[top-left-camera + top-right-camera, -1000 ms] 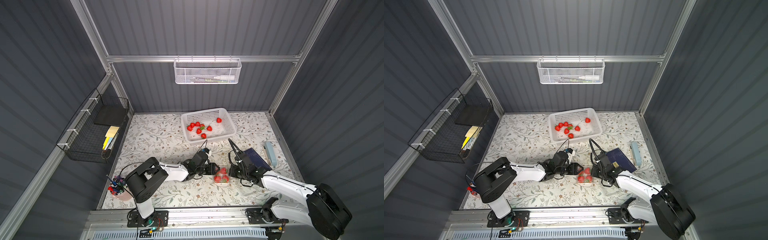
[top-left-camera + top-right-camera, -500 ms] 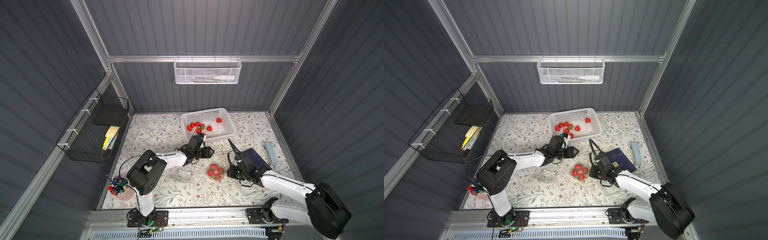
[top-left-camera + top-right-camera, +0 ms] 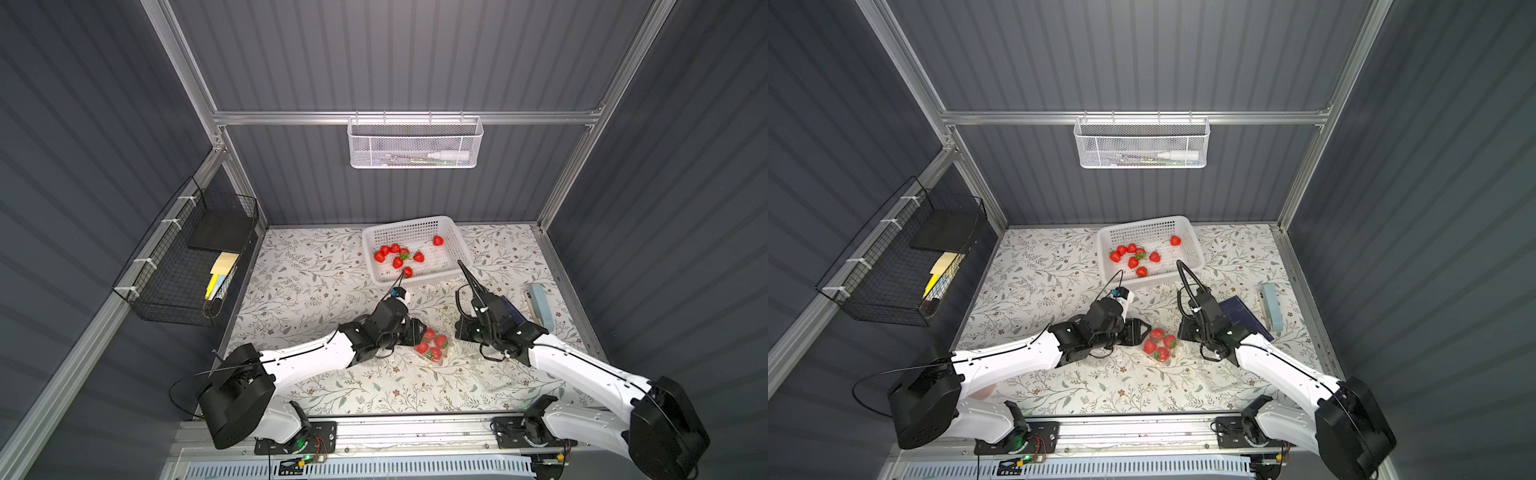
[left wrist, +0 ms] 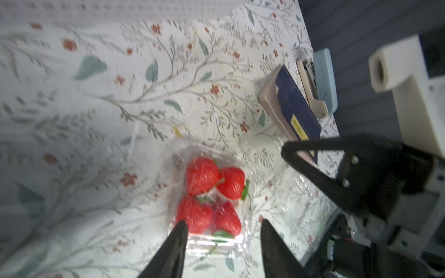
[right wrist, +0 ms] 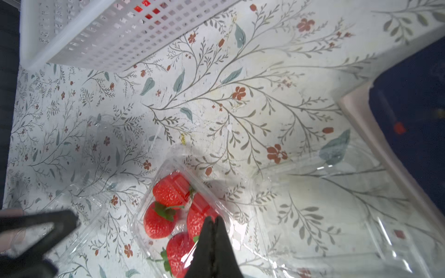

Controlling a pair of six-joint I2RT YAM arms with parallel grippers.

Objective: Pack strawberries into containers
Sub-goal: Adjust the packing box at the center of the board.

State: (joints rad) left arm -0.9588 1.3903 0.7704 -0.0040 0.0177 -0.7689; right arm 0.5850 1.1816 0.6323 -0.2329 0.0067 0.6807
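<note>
Reaching low, left gripper (image 4: pixel 222 222) straddles the container (image 4: pixel 214 243), jaws parted; right gripper (image 5: pixel 213 220), clenched, perhaps touches it.

Four red strawberries (image 4: pixel 212 197) sit inside clear container (image 4: pixel 216 244).

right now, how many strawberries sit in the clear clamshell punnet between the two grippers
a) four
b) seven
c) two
a: the left wrist view shows four strawberries packed together inside the clear clamshell punnet.
</note>
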